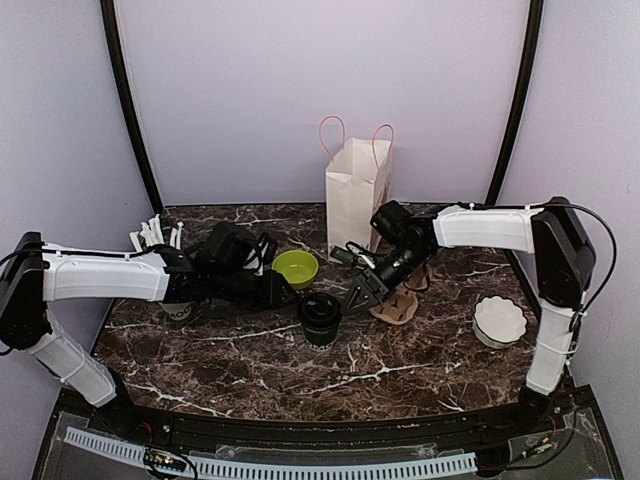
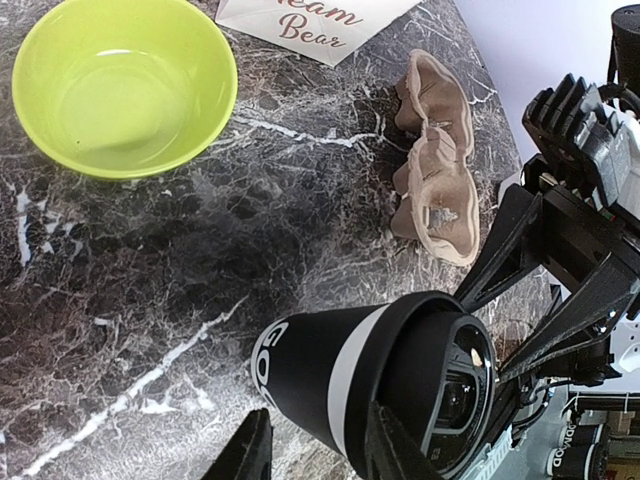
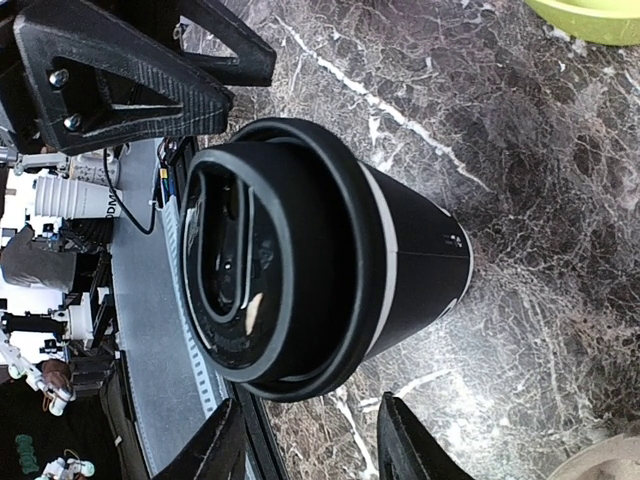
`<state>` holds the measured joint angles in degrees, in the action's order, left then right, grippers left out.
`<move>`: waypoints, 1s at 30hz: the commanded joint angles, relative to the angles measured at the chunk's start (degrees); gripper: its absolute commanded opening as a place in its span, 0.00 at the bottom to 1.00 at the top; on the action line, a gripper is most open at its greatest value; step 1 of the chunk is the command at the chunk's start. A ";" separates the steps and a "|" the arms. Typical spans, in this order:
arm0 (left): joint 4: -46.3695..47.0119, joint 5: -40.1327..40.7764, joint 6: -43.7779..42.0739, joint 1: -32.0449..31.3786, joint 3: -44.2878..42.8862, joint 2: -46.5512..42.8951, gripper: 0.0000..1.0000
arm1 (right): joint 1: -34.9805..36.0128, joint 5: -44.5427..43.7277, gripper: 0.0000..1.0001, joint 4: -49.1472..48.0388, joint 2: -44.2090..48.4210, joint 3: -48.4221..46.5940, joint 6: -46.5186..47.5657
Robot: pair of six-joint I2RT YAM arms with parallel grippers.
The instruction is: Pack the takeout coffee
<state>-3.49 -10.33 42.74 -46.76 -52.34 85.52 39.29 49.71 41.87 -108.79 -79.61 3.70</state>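
Black takeout coffee [image 1: 320, 320] is standing upright on the marble table [image 1: 250, 370], long axis vertical, lid [image 1: 320, 306] pointing up. We are seeing left gripper [image 1: 288, 293] and right gripper [image 1: 362, 292] flanking it, jaws parted, clasping nothing.

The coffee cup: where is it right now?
Overhead view: the coffee cup stands mid-table, just in front of the green bowl, cardboard cup holder to its right.

Soft, even overhead light, faint diffuse shadows on the marble table [image 1: 250, 370], mild sheen in the green bowl [image 2: 190, 110], dull highlights on the black cup lid [image 3: 250, 270], side poles [image 1: 125, 100] bowed by lens, near wrist-view foreground soft.
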 commanded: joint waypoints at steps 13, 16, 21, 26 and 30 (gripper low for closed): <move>2.52 -2.31 -0.75 0.62 1.20 2.66 0.35 | 0.46 -2.94 0.43 0.10 -4.40 -2.96 -1.73; 1.71 -2.03 -0.09 0.64 3.09 2.98 0.34 | 0.43 -5.47 0.42 -0.35 -5.65 -2.62 -2.36; 1.28 -2.28 1.94 0.69 8.12 3.63 0.31 | 0.44 -8.80 0.41 -0.51 -8.12 -2.39 -3.03; 3.19 -3.92 3.83 0.63 12.70 8.15 0.28 | 0.45 -14.00 0.39 -0.12 -10.44 -2.65 -3.01; 5.17 -4.96 4.65 0.55 14.30 8.28 0.28 | 0.49 -16.16 0.38 0.23 -10.53 -3.10 -2.64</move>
<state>13.82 -15.11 46.89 -45.65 -43.48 88.51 39.20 50.24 45.34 -114.06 -83.70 1.13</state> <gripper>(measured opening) 0.279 0.390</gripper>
